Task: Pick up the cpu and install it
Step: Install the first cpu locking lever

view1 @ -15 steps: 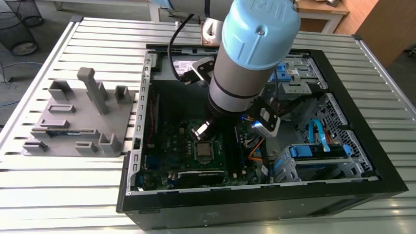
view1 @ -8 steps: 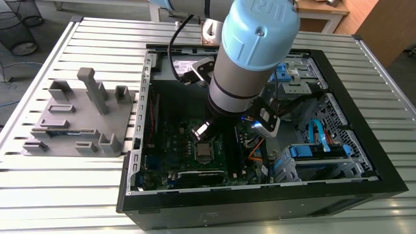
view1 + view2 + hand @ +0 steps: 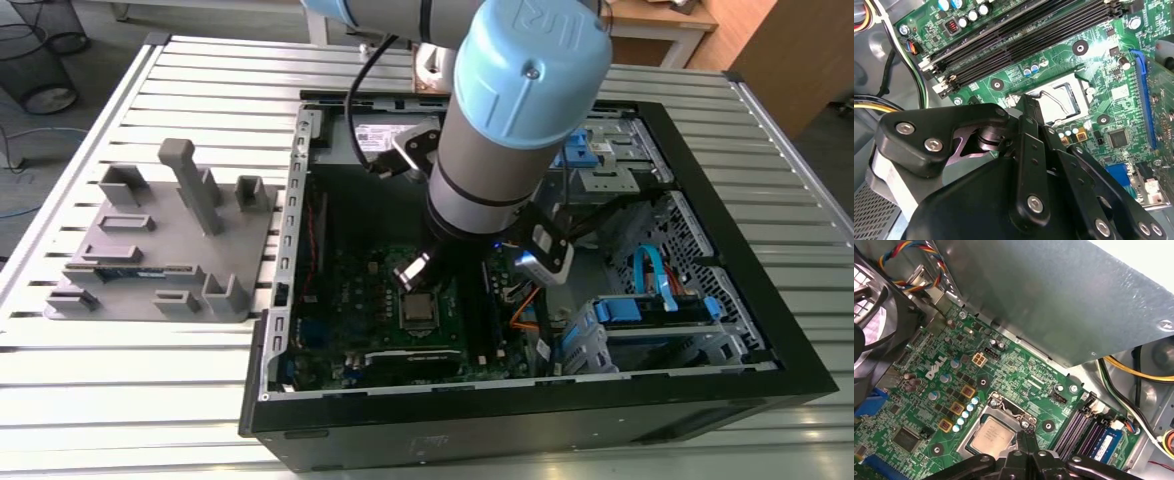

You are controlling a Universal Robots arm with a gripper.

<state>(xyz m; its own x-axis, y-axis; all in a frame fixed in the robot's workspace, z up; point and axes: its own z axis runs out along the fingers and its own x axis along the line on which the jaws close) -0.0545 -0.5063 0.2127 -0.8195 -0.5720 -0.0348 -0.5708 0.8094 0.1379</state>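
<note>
the end effector (image 3: 1027,434) hangs nearest, its black fingers pressed together with nothing between them, tips just over the socket's edge. just beside them the one cpu (image 3: 993,436) lies flat in the silver-framed socket (image 3: 1010,411): a small square with a pale silver lid, a thin darker rim and faint print too fine to read. around it the green motherboard (image 3: 1019,371) bears white lettering and three orange square parts (image 3: 957,408). the second wrist view shows four long black memory slots (image 3: 1019,42). farther off, one grey tray (image 3: 254,255) sits on the slatted desk (image 3: 160,400).
</note>
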